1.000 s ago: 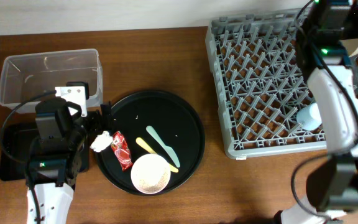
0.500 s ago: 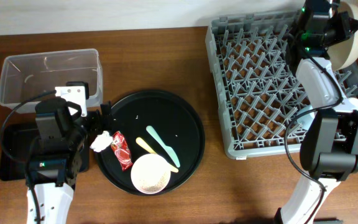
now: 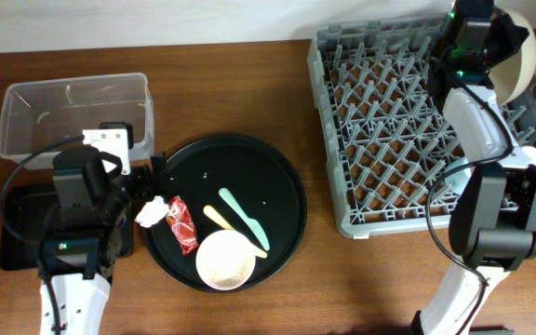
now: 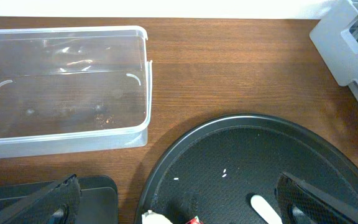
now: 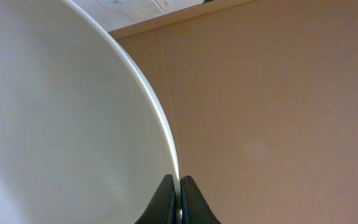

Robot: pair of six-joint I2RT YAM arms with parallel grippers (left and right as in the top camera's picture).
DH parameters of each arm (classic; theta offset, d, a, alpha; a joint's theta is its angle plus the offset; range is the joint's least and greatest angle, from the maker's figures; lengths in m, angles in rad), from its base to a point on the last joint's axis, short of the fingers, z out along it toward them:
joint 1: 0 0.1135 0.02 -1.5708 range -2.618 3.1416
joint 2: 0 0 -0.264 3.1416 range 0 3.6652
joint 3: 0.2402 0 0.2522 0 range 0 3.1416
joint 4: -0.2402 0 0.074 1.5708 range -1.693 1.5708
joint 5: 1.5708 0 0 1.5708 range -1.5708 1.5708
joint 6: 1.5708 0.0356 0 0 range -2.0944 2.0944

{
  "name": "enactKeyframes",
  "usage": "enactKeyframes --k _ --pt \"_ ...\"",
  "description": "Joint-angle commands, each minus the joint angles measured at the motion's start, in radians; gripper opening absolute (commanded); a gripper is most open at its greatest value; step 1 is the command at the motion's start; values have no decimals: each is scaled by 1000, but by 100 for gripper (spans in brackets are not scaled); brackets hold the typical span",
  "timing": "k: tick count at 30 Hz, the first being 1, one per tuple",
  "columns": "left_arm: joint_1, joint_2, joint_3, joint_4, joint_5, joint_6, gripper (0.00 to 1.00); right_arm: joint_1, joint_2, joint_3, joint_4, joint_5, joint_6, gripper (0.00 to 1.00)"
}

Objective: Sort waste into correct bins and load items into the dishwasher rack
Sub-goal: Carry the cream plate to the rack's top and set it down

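My right gripper (image 5: 179,186) is shut on the rim of the pale cream plate (image 5: 61,124) and holds it on edge above the far right corner of the grey dishwasher rack (image 3: 389,140); the plate (image 3: 519,56) also shows overhead. My left gripper (image 4: 179,205) is open above the round black tray, just over the white tissue (image 3: 151,211) and red wrapper (image 3: 182,224). The pinkish-white bowl (image 3: 225,260), yellow utensil (image 3: 234,231) and mint utensil (image 3: 243,213) lie on that tray. A light blue cup (image 3: 462,174) sits in the rack.
The clear tub (image 3: 74,116) stands at the far left, and the shallow black tray (image 3: 21,228) is in front of it under my left arm. The round black tray (image 3: 277,181) holds a few loose rice grains (image 4: 224,173).
My right arm swung the plate down and left, from off the right edge to above the rack's far right corner. The left arm has not moved.
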Motion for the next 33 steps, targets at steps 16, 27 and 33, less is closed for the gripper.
enactKeyframes --k 16,27,33 --pt "2 -1 23 -1 -8 15 99 108 4 11 -3 -14 -8 59" --pt "2 -1 23 -1 -8 15 99 176 -65 12 158 112 -8 78" --pt "2 -1 23 -1 -8 15 99 196 -76 12 126 181 -25 83"
